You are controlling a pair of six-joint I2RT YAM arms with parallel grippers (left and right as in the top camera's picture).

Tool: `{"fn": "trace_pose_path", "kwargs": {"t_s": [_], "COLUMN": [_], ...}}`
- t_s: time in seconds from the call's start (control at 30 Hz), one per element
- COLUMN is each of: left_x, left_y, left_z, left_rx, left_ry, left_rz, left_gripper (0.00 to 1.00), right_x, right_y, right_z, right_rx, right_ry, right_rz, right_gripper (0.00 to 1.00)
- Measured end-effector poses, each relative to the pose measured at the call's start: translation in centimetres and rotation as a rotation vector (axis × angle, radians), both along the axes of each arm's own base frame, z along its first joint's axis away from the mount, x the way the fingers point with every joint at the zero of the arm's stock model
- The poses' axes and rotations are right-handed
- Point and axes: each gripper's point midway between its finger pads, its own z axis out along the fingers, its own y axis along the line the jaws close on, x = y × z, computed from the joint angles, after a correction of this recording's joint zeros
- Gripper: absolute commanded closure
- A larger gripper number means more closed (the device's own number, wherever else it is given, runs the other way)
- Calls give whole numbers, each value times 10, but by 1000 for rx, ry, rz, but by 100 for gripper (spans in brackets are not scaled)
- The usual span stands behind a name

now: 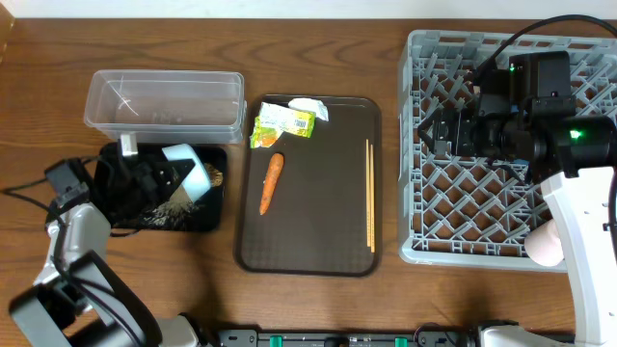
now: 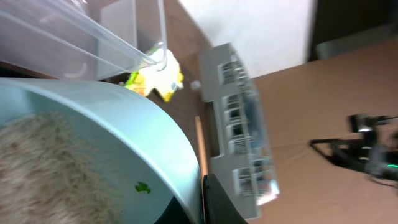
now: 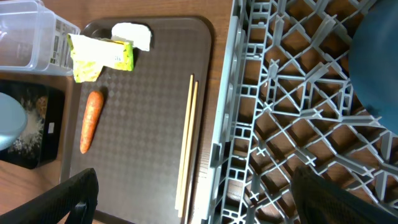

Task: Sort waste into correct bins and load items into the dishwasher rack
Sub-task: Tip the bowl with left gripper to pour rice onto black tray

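We note left jaws clamped on white-and-blue bowl (image 1: pixel 191 166), tipped over black tray (image 1: pixel 217 198) at 9 o'clock; right jaws wide, empty. Risk: rice (image 2: pixel 50 162) overshoots tray onto surface (image 1: pixel 308 301).

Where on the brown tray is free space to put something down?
Free: the wide strip between the carrot and the chopsticks, down to the brown tray's near edge. Crowded: its far-left corner, where the wrapper and white paper lie.

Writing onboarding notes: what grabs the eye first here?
The grey rack fills the right side. Centre, a brown tray holds a carrot and chopsticks. Left, the left gripper holds a pale blue bowl tilted over rice on the black tray.
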Motion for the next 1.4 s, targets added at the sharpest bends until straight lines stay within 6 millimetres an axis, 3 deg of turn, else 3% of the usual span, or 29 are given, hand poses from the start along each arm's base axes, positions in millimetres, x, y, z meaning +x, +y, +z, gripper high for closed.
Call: {"fn": "trace_pose_path", "kwargs": {"t_s": [0.4, 0.87, 1.4], "left_x": [-4, 0, -2], "left_y": [1, 5, 9], "left_z": [8, 6, 6], "left_rx": [-115, -34, -59], "left_ry": [-26, -95, -73], "left_rz": [-12, -13, 5], "left_gripper": [94, 94, 94], "right_x": [-1, 0, -1], "right_y": [0, 0, 0], "right_z": [0, 0, -1], "right_rx": [0, 0, 0], "right_ry": [3, 2, 5], "right_rz": [0, 0, 0], "right_gripper": [8, 8, 8]}}
